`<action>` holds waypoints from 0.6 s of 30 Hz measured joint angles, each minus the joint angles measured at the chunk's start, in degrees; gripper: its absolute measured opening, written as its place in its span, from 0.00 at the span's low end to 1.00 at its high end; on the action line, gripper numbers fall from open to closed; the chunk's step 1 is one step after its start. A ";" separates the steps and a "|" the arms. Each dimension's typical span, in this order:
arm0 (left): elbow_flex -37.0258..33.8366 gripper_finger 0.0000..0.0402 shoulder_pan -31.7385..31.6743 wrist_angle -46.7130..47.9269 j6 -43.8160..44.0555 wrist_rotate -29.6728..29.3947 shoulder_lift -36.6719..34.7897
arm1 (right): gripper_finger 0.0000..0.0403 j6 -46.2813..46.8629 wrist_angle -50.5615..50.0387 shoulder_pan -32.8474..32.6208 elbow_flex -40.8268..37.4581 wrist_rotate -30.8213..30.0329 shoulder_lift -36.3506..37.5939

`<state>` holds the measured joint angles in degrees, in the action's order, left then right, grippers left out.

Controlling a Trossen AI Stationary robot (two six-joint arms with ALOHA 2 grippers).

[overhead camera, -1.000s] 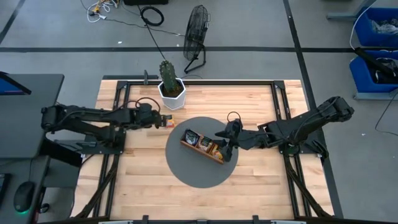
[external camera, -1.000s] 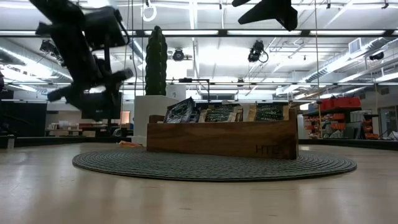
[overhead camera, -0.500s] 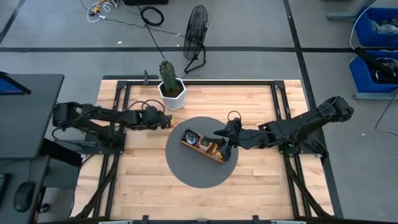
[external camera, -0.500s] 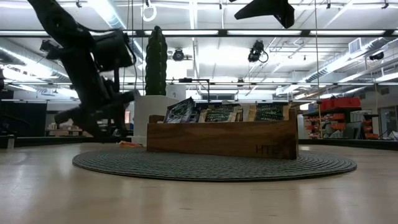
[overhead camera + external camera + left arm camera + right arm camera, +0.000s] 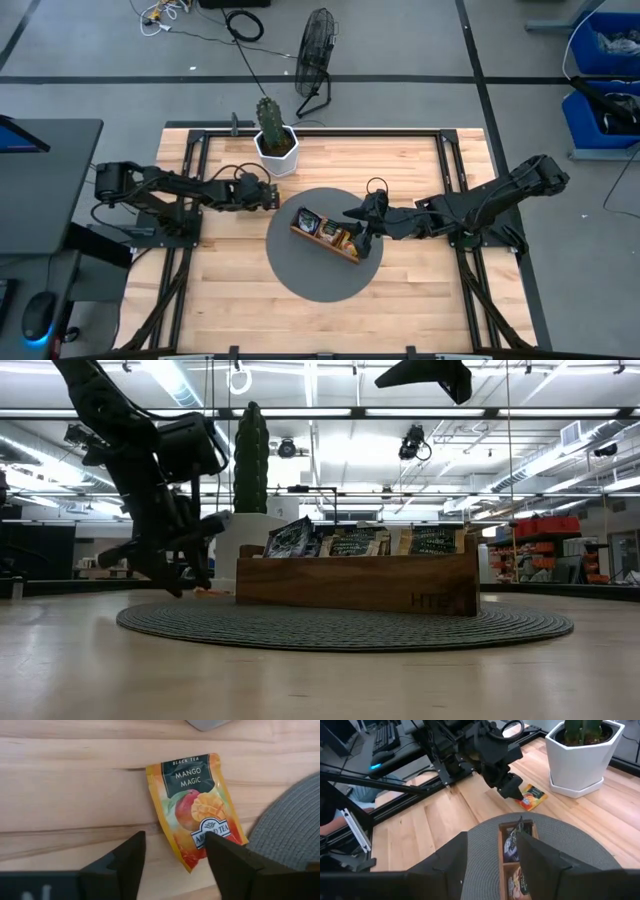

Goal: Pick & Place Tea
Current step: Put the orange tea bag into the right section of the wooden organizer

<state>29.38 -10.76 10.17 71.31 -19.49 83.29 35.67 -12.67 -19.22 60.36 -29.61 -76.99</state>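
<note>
An orange tea packet [image 5: 197,810] lies flat on the bare wood between the white cactus pot [image 5: 275,150] and the round grey mat [image 5: 300,275]. My left gripper [image 5: 172,865] is open just above the table, its fingers on either side of the packet's nearer end; whether they touch it, I cannot tell. The wooden divided tray [image 5: 328,235] stands on the mat with several tea packets [image 5: 350,542] upright in it. My right gripper [image 5: 490,865] hangs open above the tray's right end, with nothing between its fingers.
The cactus in its white pot [image 5: 582,757] stands close behind the orange packet. The mat's edge [image 5: 290,830] lies right beside the packet. Bare wood stretches toward the table's near edge [image 5: 230,320]. A floor fan [image 5: 318,60] stands beyond the table.
My left gripper has come down from well above the table and moved a little toward the right, ending low over the orange packet. The packet and the tray have stayed where they were.
</note>
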 joint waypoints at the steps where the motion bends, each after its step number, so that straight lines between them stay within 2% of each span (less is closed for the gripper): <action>1: -0.02 0.50 0.00 0.43 0.00 -0.04 0.02 | 0.44 0.03 0.00 0.00 0.00 0.00 0.00; 11: -0.02 0.05 0.00 2.89 -1.67 0.64 0.13 | 0.44 0.03 -0.17 0.00 0.00 0.02 0.00; 18: -0.20 0.01 1.57 3.08 -6.31 3.26 -1.67 | 0.44 0.01 -0.22 0.00 0.00 0.02 0.00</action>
<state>29.19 -9.19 13.25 65.00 -16.23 81.62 35.68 -12.88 -19.22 60.36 -29.58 -76.99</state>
